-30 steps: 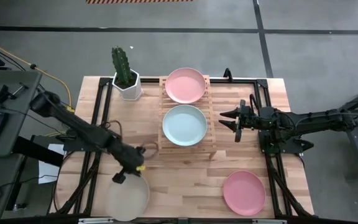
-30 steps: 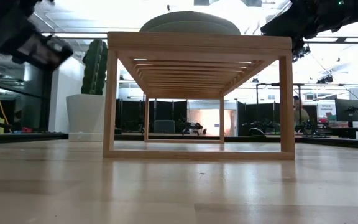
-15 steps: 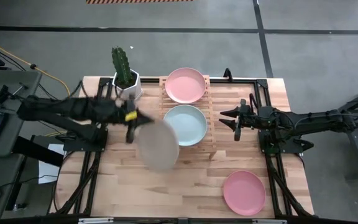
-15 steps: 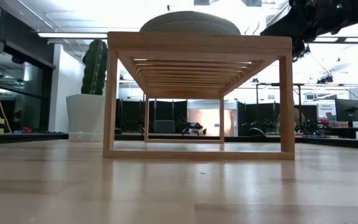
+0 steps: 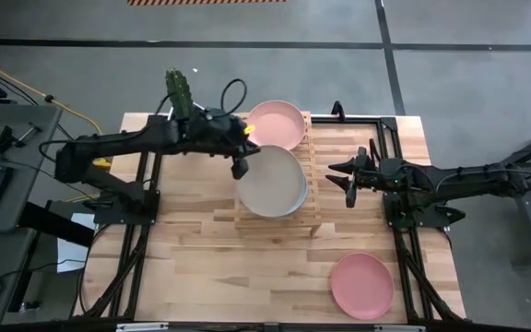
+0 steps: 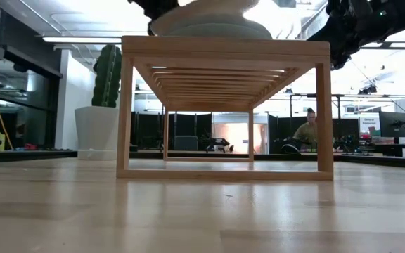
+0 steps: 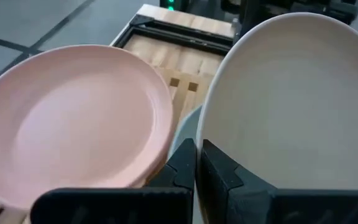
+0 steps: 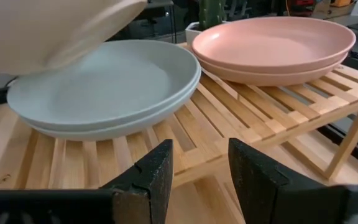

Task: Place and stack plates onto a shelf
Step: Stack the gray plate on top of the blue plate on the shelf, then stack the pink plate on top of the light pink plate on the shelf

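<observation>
Your table [image 5: 275,277] lies bare across its near half, save for one pink plate [image 5: 361,284] near the right front corner, close to the front edge. The shelf [image 5: 313,198] stands mid-table with its long axis running front to back; two pink plates [image 8: 272,46] are stacked at its far end and two mint plates [image 8: 104,87] at its near end, both stacks level. Your left gripper [image 5: 239,166] reaches in from the left, jaws clamped on the rim of the beige plate [image 5: 272,181], which hangs tilted just above the mint stack, covering it from above. A second ago this plate was at the table's left front edge; it has since been carried over the shelf. Your right gripper [image 5: 348,182] waits just right of the shelf, jaws standing part open and holding nothing, unmoved. The cactus pot [image 5: 188,124] sits beside the shelf's far left corner.
</observation>
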Robot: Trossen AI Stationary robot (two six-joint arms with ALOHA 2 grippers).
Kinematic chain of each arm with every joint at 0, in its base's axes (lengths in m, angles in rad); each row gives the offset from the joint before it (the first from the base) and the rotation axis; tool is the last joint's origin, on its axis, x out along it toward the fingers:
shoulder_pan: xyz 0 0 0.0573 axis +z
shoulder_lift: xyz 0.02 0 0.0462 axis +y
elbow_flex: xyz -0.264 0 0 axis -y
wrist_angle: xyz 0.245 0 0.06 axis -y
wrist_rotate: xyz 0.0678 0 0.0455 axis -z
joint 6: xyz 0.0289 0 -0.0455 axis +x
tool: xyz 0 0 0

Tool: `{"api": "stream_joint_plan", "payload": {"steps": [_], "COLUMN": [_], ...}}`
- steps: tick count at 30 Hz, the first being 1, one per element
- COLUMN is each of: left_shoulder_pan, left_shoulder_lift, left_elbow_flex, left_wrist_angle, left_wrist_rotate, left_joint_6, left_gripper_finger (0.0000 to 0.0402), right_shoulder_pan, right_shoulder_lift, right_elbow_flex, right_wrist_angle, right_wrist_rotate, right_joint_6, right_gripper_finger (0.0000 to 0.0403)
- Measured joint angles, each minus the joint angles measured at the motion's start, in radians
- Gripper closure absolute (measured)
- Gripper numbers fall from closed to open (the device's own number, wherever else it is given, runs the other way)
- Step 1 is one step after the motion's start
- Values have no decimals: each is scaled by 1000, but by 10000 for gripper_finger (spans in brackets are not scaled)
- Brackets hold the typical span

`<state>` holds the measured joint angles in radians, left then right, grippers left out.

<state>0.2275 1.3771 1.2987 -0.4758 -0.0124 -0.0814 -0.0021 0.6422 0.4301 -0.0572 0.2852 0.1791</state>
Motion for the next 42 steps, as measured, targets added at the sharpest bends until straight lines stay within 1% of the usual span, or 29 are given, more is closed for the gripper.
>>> {"api": "stream_joint_plan", "payload": {"steps": [5,9,18,23,29,34,38,40,42], "left_shoulder_pan": [25,30,28,28,27,28,29,30,26], "left_shoulder_lift": [65,91,107,101,93,40,-48,-106,-172], "left_elbow_flex": [53,67,67,67,67,87,103,69,-10], "left_wrist_angle": [-10,-46,-49,-48,-36,-56,-82,-65,3], "left_wrist_rotate": [38,38,53,56,66,66,68,97,134], "left_joint_6": [8,8,42,49,69,119,151,157,152], "left_gripper_finger": [401,400,372,345,291,248,229,226,225], "right_shoulder_pan": [0,0,0,0,0,0,0,0,0], "right_shoulder_lift": [0,0,0,0,0,0,0,0,0], "right_elbow_flex": [0,0,0,0,0,0,0,0,0], "right_wrist_angle": [-19,-32,-36,-36,-36,-32,-1,18,25], "right_wrist_rotate": [0,0,0,0,0,0,0,-1,-11], "right_joint_6": [4,4,4,4,25,51,69,78,83], "right_gripper_finger": [265,265,265,265,265,265,265,265,265]}}
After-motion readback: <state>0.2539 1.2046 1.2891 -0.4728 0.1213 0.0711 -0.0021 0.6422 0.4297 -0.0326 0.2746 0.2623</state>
